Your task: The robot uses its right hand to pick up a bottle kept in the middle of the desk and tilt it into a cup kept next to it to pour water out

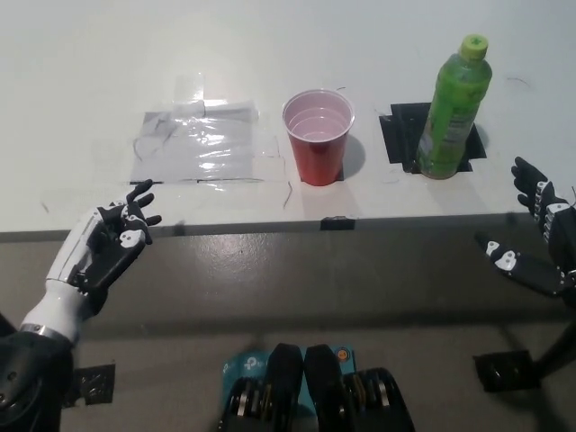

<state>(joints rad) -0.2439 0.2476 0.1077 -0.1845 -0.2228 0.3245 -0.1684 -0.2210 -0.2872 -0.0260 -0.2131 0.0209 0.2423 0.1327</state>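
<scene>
A green bottle (454,108) with a yellow-green cap stands upright on a black tape patch (401,131) on the white desk (270,54). To its left stands a red cup (319,137), upright, with a pale inside. My black right hand (538,229) hovers at the desk's front edge, lower right of the bottle, fingers spread and holding nothing. My white left hand (106,243) hovers at the lower left by the desk edge, fingers apart and holding nothing.
A clear plastic sheet (202,144) is taped flat on the desk left of the cup. The desk's front edge (270,225) runs across the middle of the picture, with grey floor below. A small black tape mark (337,221) sits on the edge.
</scene>
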